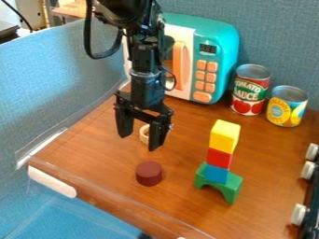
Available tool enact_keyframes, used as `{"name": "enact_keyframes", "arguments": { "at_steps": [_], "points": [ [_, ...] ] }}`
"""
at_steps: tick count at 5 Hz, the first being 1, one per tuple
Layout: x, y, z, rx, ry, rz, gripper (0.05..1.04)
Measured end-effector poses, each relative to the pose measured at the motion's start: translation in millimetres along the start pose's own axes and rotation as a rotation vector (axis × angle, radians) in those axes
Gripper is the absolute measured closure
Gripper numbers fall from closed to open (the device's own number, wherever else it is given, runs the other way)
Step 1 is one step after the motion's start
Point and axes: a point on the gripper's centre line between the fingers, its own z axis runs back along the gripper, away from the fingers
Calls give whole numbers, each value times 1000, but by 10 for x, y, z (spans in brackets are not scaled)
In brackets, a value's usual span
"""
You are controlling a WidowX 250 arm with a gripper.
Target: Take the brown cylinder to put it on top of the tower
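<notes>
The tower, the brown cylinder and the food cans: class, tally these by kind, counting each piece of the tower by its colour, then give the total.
Yellow block: 1
Red block: 1
Blue block: 1
Green arch: 1
Brown cylinder: 1
Food cans: 2
Total: 7

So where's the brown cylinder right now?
In the camera view, the brown cylinder stands on the table, left of the block tower and just below the end effector.
</notes>
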Motion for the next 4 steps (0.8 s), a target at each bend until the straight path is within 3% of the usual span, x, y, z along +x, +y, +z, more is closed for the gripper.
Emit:
{"name": "enact_keyframes", "arguments": {
  "at_steps": [1,2,3,4],
  "points": [
    [-22,-18,-113,-15,29,-3,83],
    [-64,-67,-164,-14,-19,-74,83],
    [-88,-118,-146,18,-43,-138,83],
    [-127,-141,-171,16,-49,-105,83]
  ]
}}
